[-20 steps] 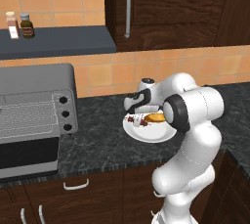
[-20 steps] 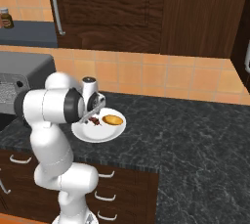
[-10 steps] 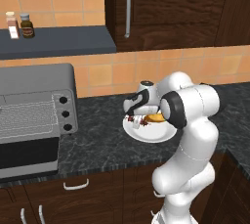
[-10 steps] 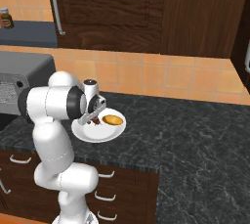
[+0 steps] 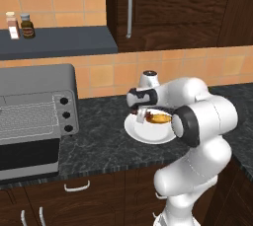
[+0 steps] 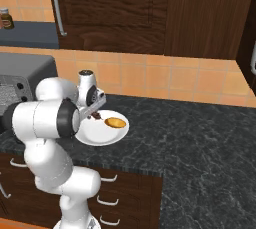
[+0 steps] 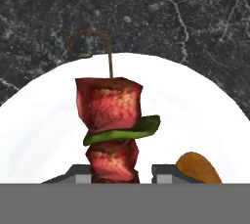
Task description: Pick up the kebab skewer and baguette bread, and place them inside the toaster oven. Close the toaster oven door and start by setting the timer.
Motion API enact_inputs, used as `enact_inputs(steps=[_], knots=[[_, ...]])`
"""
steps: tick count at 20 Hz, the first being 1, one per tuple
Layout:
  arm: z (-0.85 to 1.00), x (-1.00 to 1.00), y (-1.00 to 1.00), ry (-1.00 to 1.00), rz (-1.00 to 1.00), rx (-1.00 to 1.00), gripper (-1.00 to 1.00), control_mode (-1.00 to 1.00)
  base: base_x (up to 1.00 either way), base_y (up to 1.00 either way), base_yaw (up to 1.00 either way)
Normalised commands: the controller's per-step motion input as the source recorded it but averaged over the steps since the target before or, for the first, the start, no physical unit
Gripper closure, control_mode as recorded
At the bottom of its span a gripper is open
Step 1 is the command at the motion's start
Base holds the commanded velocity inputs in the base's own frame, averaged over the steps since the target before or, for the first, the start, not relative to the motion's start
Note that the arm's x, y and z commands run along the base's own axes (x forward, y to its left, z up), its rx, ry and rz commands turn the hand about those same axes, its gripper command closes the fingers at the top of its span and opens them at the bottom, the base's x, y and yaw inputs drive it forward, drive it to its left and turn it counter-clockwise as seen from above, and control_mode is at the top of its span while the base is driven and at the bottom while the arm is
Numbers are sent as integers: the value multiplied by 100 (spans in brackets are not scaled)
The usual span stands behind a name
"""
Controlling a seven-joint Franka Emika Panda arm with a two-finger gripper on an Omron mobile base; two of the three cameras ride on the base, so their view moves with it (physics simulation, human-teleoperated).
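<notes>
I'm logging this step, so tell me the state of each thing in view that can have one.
claw: shut on the kebab skewer
kebab skewer: gripped, over the plate
baguette bread: lying on the plate, untouched
plate: on the counter
toaster oven: rack visible
toaster oven door: open, folded down

skewer [image 7: 112, 125] held up, bread [image 7: 197, 167] on plate [image 7: 44, 120]

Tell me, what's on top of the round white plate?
Held above the round white plate is a skewer of red meat chunks with a green slice, with the robot's gripper closed around its lower end. A golden-orange bread loaf lies on the plate. The skewer's bottom tip is hidden.
</notes>
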Motion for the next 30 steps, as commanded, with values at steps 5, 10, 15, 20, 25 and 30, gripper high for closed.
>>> enact_inputs(steps=[5,10,15,20,25,30], knots=[[97,-100,15,-14,0,-9,100,-100,0,0,0],[78,-84,58,-21,2,-6,100,-100,0,0,0],[86,-66,58,-35,2,-1,100,-100,0,0,0],[59,-59,55,-44,7,-1,100,-100,0,0,0],[20,-33,85,-11,18,-1,100,-100,0,0,0],[0,0,100,0,26,-7,100,-100,0,0,0]])
